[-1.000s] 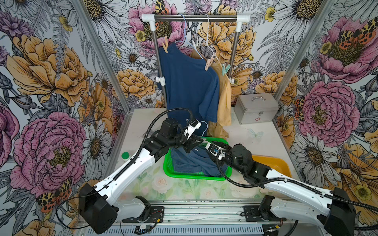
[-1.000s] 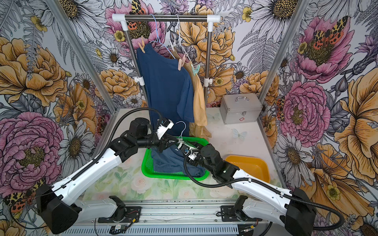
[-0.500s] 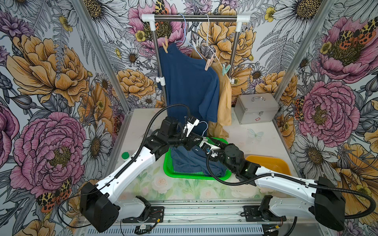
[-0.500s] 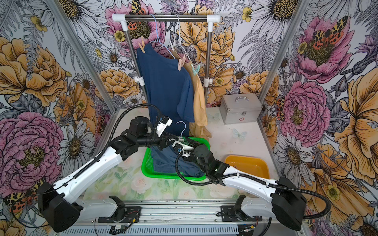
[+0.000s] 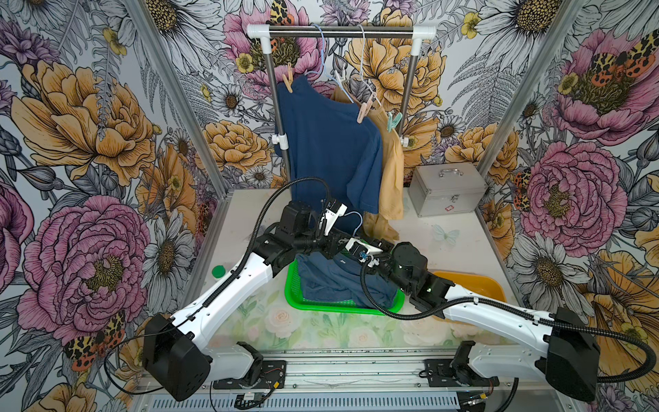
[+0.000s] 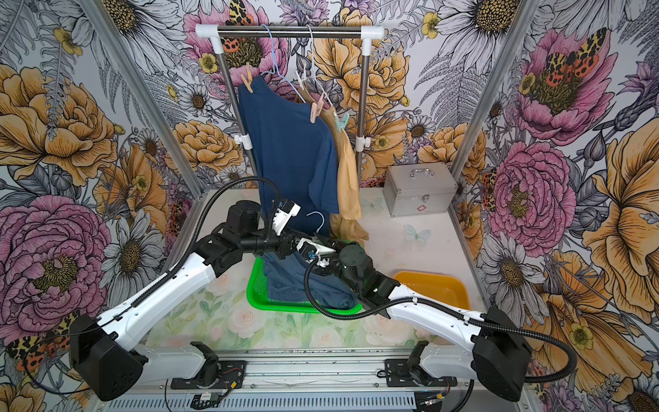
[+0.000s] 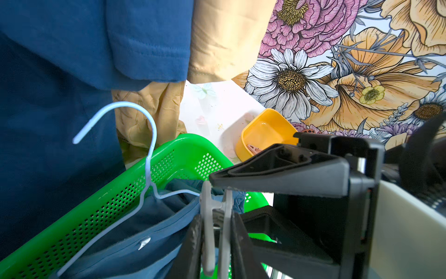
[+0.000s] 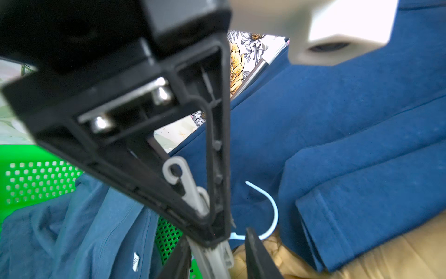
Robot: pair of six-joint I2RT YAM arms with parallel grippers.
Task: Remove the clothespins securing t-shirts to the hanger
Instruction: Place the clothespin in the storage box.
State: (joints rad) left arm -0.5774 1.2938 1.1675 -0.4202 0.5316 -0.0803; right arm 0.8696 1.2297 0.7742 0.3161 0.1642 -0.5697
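While my left gripper [image 7: 216,218] is clenched on the white clothespin [image 7: 208,241], my right gripper [image 8: 214,241] straddles it from the opposite side, fingers parted with a gap on one side; beneath both jaws the navy t-shirt [image 7: 135,232] and its hanger [image 7: 123,103] sit in the green basket [image 7: 96,212]

**How the table [image 5: 420,224] is laid out**

We see the rack [image 5: 340,31] at the table's back edge, two t-shirts [image 5: 328,149] hanging from it, a case [image 5: 447,189] to its right. In front, a basket [image 5: 321,306] holds a third t-shirt [image 5: 331,281]; right of it, a tray [image 5: 474,285] holds a clothespin [image 7: 253,149].
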